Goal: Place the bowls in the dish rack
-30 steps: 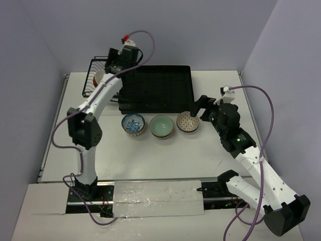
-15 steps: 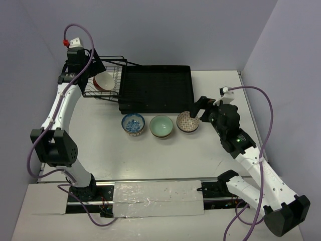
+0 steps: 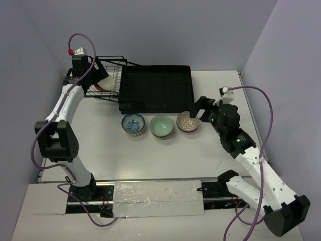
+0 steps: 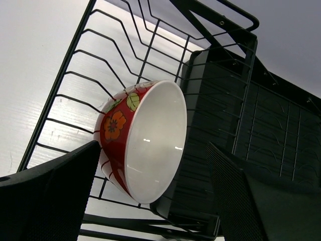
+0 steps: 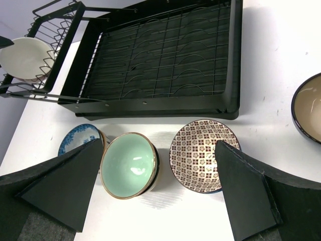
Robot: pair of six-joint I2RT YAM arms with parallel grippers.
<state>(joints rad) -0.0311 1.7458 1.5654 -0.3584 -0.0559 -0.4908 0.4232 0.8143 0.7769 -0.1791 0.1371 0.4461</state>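
The black dish rack [image 3: 155,89] lies at the back, its wire basket [image 3: 111,93] joined at the left end. A red floral bowl [image 4: 120,125] with a white inside rests on its side in the basket [image 4: 70,85]; it also shows in the top view [image 3: 105,83]. My left gripper [image 4: 153,145] is open around that bowl, the left finger close to its red side, the right finger apart. A blue bowl [image 3: 133,124], a green bowl [image 3: 161,126] and a brown patterned bowl [image 3: 186,121] stand in a row before the rack. My right gripper [image 5: 159,142] is open and empty above the right edge of the patterned bowl [image 5: 203,155].
A dark-rimmed bowl with a beige inside [image 5: 308,108] stands right of the patterned bowl, only in the right wrist view. The rack's ridged tray [image 5: 160,60] holds nothing. Grey walls close in the table at the back and both sides.
My left arm has swung to the left over the basket, and the red bowl still lies tipped with its white inside showing. The right arm has not moved.
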